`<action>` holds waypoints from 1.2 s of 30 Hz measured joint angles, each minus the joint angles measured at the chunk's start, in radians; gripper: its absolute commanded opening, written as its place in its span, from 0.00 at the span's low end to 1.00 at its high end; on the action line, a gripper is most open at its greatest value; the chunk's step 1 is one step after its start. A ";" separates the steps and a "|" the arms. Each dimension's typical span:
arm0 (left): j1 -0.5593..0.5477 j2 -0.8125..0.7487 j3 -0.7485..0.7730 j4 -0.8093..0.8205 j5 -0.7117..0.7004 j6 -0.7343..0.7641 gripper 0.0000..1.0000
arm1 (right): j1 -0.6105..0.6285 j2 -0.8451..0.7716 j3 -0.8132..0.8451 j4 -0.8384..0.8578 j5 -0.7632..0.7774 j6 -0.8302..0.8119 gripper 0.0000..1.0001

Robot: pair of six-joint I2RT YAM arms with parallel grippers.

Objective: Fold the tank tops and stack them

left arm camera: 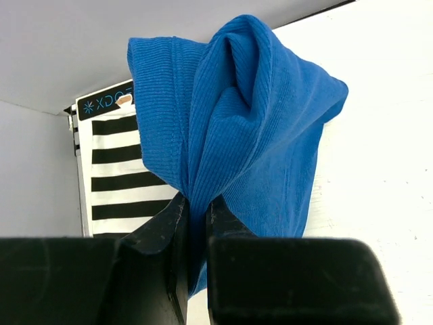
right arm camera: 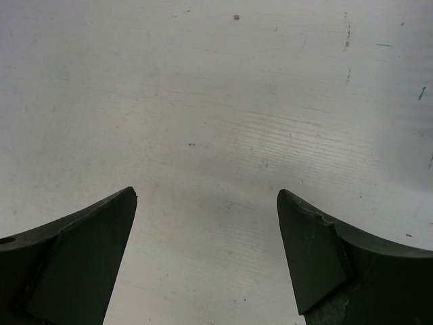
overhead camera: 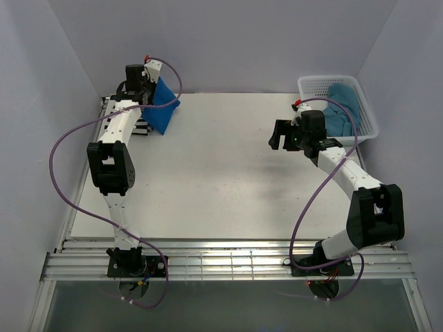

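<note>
We seem to be stacking the blue top [left arm camera: 250,122]: our left claw [left arm camera: 196,206] pinches a bunched fold of it at the far left corner, just beside the folded striped top [left arm camera: 118,176], so next we must lower it squarely there and let go. Our right claw [right arm camera: 206,203] hangs wide open and empty over the scuffed white table [overhead camera: 208,173], the teal top [overhead camera: 340,107] lying in the basket [overhead camera: 367,114] at far right, pale walls [overhead camera: 242,41] all round

Royal-blue top [left arm camera: 257,122] (striped one [left arm camera: 118,177] black-and-white)
</note>
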 measured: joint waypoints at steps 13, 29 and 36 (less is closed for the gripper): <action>0.020 0.003 0.048 -0.036 0.003 -0.001 0.00 | 0.000 0.000 0.000 -0.003 0.000 0.000 0.90; 0.101 0.003 0.079 -0.053 0.008 -0.036 0.00 | 0.000 0.019 0.000 -0.004 -0.011 0.000 0.90; 0.103 0.003 0.082 -0.056 0.012 -0.039 0.00 | 0.000 0.036 0.000 -0.005 -0.020 0.000 0.90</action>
